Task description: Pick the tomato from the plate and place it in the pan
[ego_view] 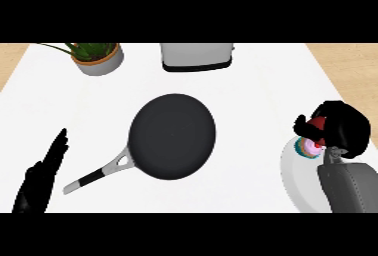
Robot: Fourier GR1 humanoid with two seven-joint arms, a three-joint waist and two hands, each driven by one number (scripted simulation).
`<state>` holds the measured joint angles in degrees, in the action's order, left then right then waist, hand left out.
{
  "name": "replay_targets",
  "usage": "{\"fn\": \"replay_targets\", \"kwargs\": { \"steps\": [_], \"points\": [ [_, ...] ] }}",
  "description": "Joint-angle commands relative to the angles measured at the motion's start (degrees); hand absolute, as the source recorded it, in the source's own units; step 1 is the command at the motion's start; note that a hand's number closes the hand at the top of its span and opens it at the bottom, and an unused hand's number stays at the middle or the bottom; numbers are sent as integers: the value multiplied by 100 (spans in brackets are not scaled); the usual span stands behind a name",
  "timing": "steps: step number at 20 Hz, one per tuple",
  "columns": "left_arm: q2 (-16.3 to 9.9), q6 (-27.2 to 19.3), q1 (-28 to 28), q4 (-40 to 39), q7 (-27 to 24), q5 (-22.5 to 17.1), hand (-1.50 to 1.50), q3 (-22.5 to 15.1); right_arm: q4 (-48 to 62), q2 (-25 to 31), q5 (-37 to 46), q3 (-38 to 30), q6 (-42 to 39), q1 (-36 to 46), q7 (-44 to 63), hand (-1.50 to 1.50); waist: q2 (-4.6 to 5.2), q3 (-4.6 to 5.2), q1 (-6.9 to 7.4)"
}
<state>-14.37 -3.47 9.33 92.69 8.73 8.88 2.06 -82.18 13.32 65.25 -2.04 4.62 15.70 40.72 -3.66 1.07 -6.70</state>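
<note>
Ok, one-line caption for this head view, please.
Right hand curled over the tomato on the plate; pan empty mid-counter; left hand rests open.

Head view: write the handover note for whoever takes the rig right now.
Right robot hand: at the plate on the right, fingers curled round the tomato, of which only a sliver of red shows. Whether the tomato has left the plate cannot be told.
Left robot hand: open, fingers up, resting at the lower left.
Pan: centre of the counter, nothing in it, handle pointing lower left.
Done: tomato grasped.
Left: carry the tomato over to the pan and set it inside.
</note>
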Motion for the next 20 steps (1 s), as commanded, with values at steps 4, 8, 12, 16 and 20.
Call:
{"fn": "replay_targets", "kwargs": {
  "steps": [4, 8, 12, 16, 20],
  "points": [
    [-44, 238, -196, 99, 16, -25, 0, -189, -1448, -1289, 1834, 1440, 24, 306, 2131, 150, 187, -56, 410],
    [81, 247, -425, 209, 57, -40, 0, -295, -1575, -1315, 2185, 2452, -137, 787, 3706, 150, 327, -97, 720],
    [68, 358, -347, 13, -183, -46, 0, -322, -1038, -1324, 1967, 2865, 399, 961, 4419, 150, 375, -104, 838],
    [148, 261, -729, -76, -58, 62, 0, -363, 16, -1327, 1399, 2418, 1059, 1559, 4151, 150, 433, -111, 929],
    [173, 354, -690, 4, -50, 43, 0, -459, 879, -1328, 873, 2084, 1379, 1790, 3956, 150, 457, -115, 1031]
  ]
}}
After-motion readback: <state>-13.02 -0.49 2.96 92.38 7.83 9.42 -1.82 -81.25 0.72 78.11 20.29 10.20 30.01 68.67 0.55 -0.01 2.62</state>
